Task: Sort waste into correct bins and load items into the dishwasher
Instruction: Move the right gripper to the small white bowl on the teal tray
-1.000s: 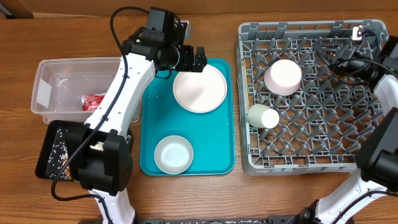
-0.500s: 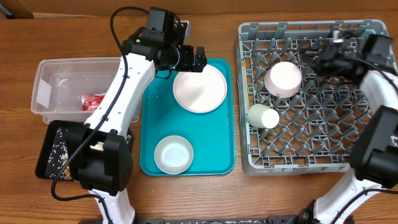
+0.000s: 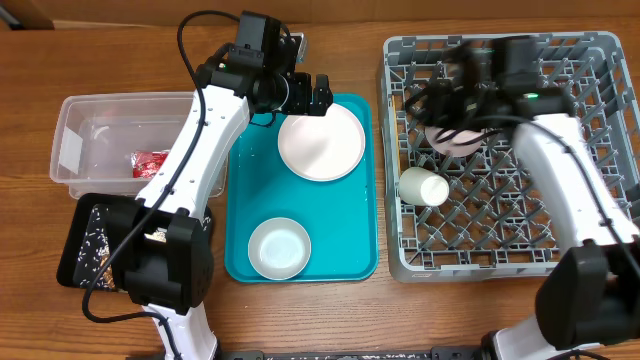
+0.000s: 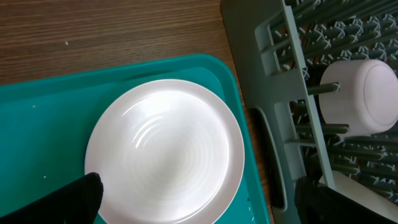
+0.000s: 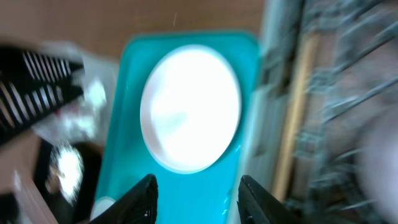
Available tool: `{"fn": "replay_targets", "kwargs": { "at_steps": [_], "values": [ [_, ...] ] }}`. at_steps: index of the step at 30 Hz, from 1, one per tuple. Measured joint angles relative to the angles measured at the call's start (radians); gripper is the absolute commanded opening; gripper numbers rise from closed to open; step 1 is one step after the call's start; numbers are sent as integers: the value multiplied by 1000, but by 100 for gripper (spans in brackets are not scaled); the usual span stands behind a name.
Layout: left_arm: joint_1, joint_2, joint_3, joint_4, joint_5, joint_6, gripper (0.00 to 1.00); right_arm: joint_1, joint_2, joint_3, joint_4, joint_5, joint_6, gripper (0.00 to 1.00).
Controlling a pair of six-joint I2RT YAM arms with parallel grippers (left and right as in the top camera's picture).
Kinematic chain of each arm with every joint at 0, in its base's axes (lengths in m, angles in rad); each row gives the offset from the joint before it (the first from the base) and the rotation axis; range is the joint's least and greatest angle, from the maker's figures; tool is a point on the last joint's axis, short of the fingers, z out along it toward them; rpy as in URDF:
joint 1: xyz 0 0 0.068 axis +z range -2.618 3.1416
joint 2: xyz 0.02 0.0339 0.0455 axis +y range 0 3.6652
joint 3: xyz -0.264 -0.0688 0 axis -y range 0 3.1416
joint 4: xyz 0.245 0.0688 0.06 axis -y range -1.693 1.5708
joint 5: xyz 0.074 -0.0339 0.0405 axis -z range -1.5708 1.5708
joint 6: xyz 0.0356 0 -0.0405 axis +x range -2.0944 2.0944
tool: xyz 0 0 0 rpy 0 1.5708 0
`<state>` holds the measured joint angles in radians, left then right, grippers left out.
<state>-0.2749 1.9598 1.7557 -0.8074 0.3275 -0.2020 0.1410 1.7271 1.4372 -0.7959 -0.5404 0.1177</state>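
The round plate [image 3: 321,142] lies at the far end of the teal tray [image 3: 240,200]; a white bowl [image 3: 279,248] lies at its near end. My left gripper [image 3: 310,93] is open and empty, high above the plate's far edge. In the left wrist view the plate [image 4: 165,149] lies between the open fingers [image 4: 202,202]. My right gripper [image 3: 440,98] is open and empty over the grey dish rack's [image 3: 500,245] far left part, motion-blurred. The right wrist view shows its open fingers [image 5: 199,199] facing the plate [image 5: 189,106]. The white cup [image 3: 424,187] lies in the rack.
A pale upturned bowl [image 3: 455,128] sits in the rack, partly hidden by my right arm. The clear tub [image 3: 80,125] at left holds the red wrapper [image 3: 152,162]. The black tray [image 3: 85,245] with rice specks sits in front of it, under the left arm's base.
My right arm has swung left across the rack, from its far right corner to its far left part. The left arm and the dishes have not moved.
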Motion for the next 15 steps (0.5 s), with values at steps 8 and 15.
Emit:
{"fn": "replay_targets", "kwargs": {
  "at_steps": [8,15],
  "values": [
    [9,-5,0,14,-19,0,100,269,2,0,-129,99,-10,45],
    [197,-146,0,-71,-61,-49,100,460,2,0,-122,121,-10,45]
  ]
}}
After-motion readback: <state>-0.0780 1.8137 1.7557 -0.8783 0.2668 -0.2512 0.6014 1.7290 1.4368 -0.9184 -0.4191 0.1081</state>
